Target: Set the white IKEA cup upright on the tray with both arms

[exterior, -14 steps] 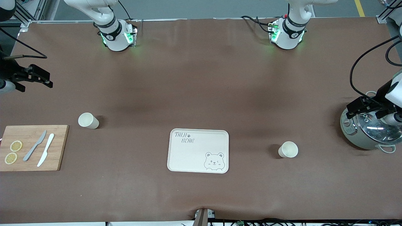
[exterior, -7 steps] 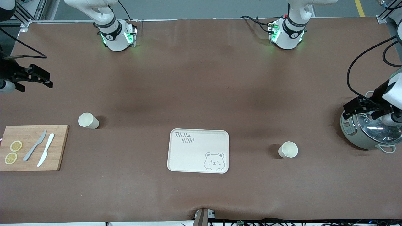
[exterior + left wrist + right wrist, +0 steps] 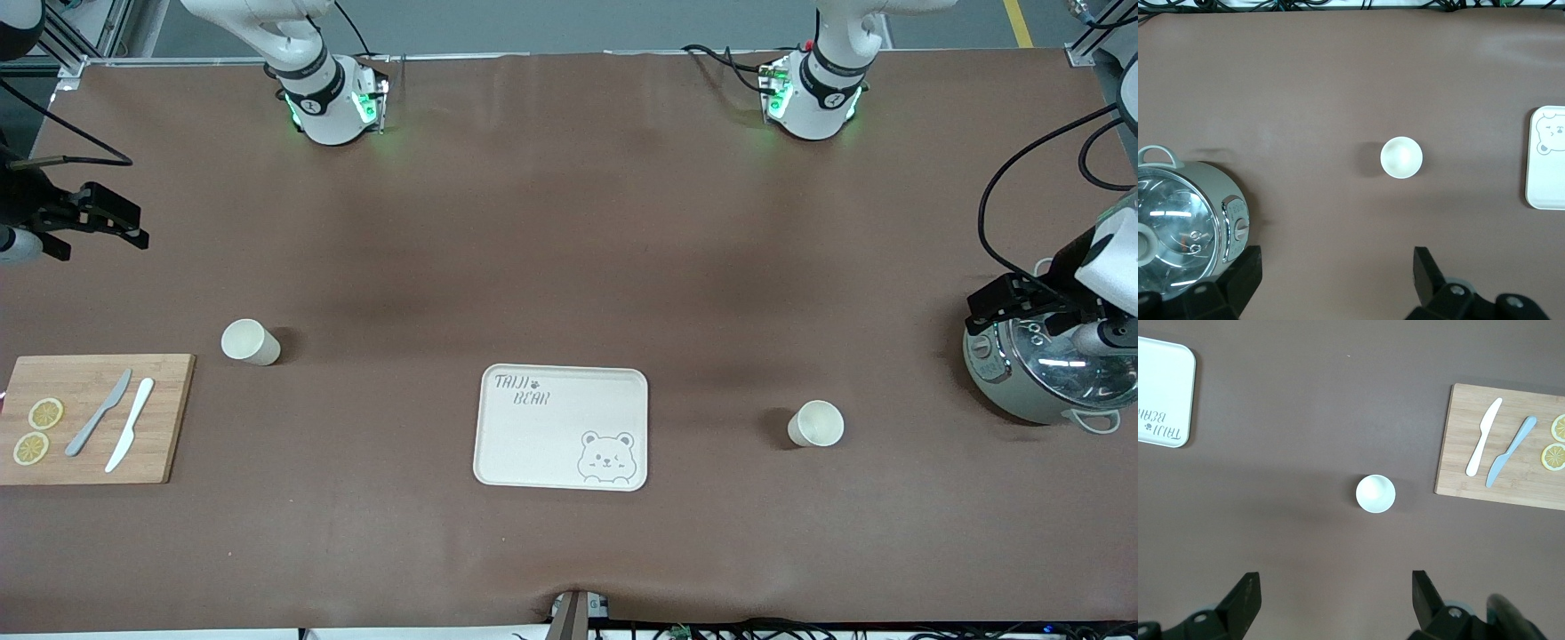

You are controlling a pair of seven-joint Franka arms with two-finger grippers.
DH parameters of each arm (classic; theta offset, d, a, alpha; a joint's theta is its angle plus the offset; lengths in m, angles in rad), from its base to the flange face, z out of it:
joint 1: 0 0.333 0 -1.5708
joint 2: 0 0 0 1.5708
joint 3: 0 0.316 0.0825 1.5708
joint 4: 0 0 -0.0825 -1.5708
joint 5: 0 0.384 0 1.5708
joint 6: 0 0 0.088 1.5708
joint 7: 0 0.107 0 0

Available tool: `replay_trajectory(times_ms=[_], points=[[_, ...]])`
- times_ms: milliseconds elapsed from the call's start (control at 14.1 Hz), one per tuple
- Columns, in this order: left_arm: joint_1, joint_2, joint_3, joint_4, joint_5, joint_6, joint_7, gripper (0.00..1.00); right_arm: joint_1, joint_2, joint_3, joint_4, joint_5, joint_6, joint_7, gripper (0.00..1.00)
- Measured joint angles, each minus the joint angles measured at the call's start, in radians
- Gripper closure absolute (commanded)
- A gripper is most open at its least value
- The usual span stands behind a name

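A wide table under a brown cover [image 3: 569, 222], two white robot arms based along its farther edge. At the middle, toward the front camera, a cream tray [image 3: 533, 444] with lettering and a drawn bear, lying flat and bare. Two white cups standing upright on the cover, mouths up, neither on the tray: one cup [image 3: 815, 423] toward the left arm's end, well apart from the tray, seen from straight above in the left wrist view [image 3: 1401, 157]; the other cup [image 3: 250, 341] toward the right arm's end, slightly farther from the front camera, seen from above in the right wrist view [image 3: 1375, 493]. Near that second cup, at the table's end, a wooden cutting board [image 3: 160, 418] carrying a grey knife [image 3: 98, 412], a white knife [image 3: 130, 424] and two lemon slices [image 3: 37, 430]. At the left arm's end, a grey rice cooker [image 3: 1045, 369] with a glass lid. Left gripper [image 3: 1022, 302] up over the cooker's edge, jaws spread wide, holding nothing. Right gripper [image 3: 93, 218] up over the cover at the table's end, jaws likewise wide apart and empty.
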Motion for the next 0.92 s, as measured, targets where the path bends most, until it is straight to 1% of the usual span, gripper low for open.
replay_trajectory(times_ms=[355,710,923], points=[[-0.010,0.039,-0.001,0.005,-0.003,-0.127,-0.019,0.00,0.000,0.000,0.000,0.000,0.000,0.000,0.000,0.00],[-0.005,0.064,0.000,0.019,-0.016,-0.145,-0.034,0.00,-0.001,0.000,0.000,0.000,0.000,0.000,0.000,0.00],[-0.010,0.102,-0.001,0.050,-0.016,-0.145,-0.034,0.00,-0.004,0.001,0.000,0.000,0.000,0.000,0.000,0.00]])
